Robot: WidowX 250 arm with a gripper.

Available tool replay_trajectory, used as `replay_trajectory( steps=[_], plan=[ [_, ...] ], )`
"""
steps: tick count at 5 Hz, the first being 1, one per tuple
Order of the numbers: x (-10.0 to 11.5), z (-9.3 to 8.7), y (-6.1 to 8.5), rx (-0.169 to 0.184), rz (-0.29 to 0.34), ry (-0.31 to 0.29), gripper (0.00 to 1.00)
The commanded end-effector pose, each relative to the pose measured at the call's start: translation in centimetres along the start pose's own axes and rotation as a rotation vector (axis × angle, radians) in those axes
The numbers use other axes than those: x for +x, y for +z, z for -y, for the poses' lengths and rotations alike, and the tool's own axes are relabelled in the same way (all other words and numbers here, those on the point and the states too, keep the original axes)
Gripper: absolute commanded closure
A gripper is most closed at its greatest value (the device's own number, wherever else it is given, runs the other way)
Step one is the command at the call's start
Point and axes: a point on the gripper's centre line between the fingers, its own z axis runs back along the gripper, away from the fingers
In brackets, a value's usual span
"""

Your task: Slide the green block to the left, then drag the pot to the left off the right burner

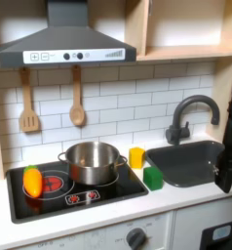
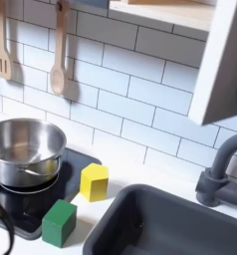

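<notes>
The green block is seen at the right edge of the black cooktop in the first exterior view, partly on the white surface, just beside the sink. In the second exterior view the green block sits at the cooktop's near corner, close to the sink rim. The pot is placed on the right burner in the first exterior view; in the second exterior view the pot occupies the cooktop's rear part.

Open cooktop is noted to the block's left in the first exterior view, in front of the pot. The left burner there is taken by an orange-and-yellow toy. A yellow block stands between pot and sink, just behind the green block; in the second exterior view, the yellow piece is apart from both. A faucet rises behind the sink. A wooden spatula and wooden spoon hang on the tiled wall.

A dark part, likely the arm, is seen at the first exterior view's right edge over the sink. Whether the hand is wide or narrow cannot be told.
</notes>
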Motion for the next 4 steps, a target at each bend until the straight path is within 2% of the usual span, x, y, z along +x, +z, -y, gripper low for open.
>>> replay_trajectory(
  steps=[1,2,4],
  plan=[
    [0.0,0.0,0.0,0.0,0.0,0.0,0.0],
    [-0.3,0.0,-0.9,-0.006,-0.01,-0.002,0.0],
    [-0.2,-0.1,-2.1,0.005,-0.023,0.006,0.0]
  ],
)
